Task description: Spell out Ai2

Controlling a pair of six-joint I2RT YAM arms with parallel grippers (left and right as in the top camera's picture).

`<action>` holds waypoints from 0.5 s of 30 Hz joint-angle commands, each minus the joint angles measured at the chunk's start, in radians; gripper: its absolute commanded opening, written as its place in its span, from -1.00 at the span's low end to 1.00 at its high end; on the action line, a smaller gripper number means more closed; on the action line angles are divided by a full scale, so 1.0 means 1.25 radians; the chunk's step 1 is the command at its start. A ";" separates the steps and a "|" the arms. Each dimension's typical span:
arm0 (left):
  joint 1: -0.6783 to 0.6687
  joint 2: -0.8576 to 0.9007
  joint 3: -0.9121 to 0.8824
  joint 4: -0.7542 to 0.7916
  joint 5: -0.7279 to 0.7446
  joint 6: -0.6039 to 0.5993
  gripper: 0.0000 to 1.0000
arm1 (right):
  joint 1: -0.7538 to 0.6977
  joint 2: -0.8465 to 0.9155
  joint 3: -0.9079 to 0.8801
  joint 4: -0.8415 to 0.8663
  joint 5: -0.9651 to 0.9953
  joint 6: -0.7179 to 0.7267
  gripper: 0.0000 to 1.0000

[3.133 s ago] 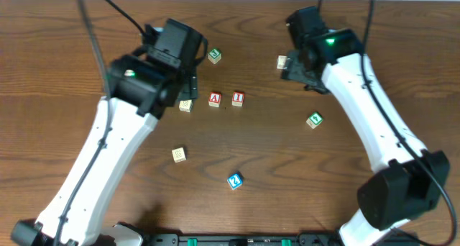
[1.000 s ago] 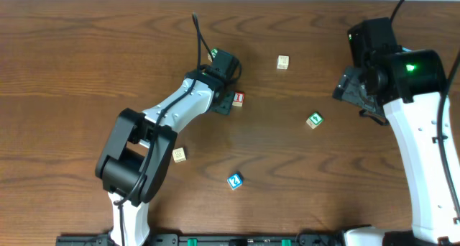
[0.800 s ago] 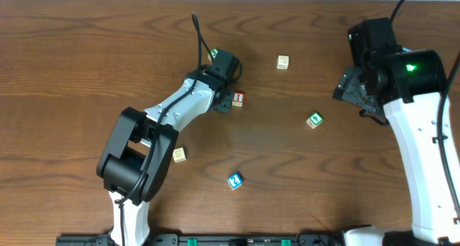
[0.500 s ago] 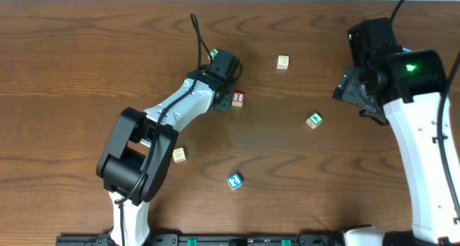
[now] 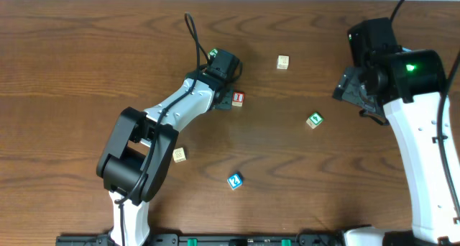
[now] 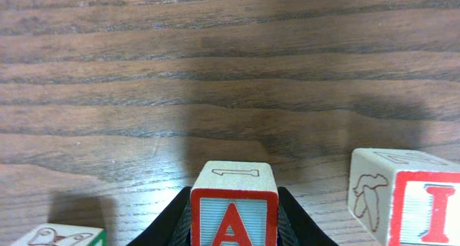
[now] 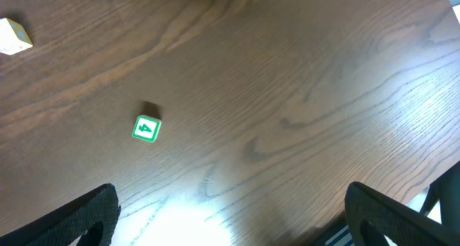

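The red-framed A block [image 6: 233,180] sits between the black jaws of my left gripper [image 6: 233,221], which is shut on it, low over the wood. Just to its right stands the red I block [image 6: 428,206], a small gap away. From overhead, the left gripper [image 5: 221,96] covers the A block, and the I block [image 5: 238,98] shows beside it. The blue 2 block [image 5: 234,180] lies alone near the front. My right gripper [image 7: 237,228] hangs open and empty high over the right side, its fingers [image 7: 86,217] spread wide.
A green 4 block [image 5: 314,120] lies right of centre, also seen from the right wrist [image 7: 146,128]. Cream blocks rest at the back [image 5: 283,62] and front left [image 5: 179,155]. A green-edged block [image 6: 61,235] sits left of the A block.
The left jaws have closed on the A block within the last second. Compared with three seconds back, the left gripper has come down at the A block and the right arm has swung off to the right.
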 commanded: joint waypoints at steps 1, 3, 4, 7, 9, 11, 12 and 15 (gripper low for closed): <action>0.003 0.003 0.003 0.001 0.016 -0.061 -0.49 | -0.008 -0.009 0.001 -0.002 0.017 -0.009 0.98; 0.003 0.003 0.003 0.001 0.015 -0.079 -0.54 | -0.008 -0.009 0.001 -0.002 0.017 -0.009 0.98; 0.003 0.003 0.003 0.002 0.015 -0.089 -0.55 | -0.008 -0.009 0.001 -0.002 0.017 -0.009 0.98; 0.003 0.003 0.003 0.004 0.015 -0.110 -0.55 | -0.008 -0.009 0.001 -0.002 0.017 -0.009 0.98; 0.003 0.003 0.003 0.004 0.015 -0.112 -0.54 | -0.008 -0.009 0.001 -0.002 0.017 -0.009 0.99; 0.003 0.003 0.003 0.003 0.015 -0.112 -0.54 | -0.008 -0.009 0.001 -0.002 0.017 -0.009 0.99; 0.003 0.003 0.003 0.003 0.015 -0.112 -0.53 | -0.008 -0.009 0.001 -0.002 0.017 -0.009 0.98; 0.003 0.003 0.005 0.004 0.016 -0.112 -0.46 | -0.008 -0.009 0.001 -0.002 0.017 -0.009 0.98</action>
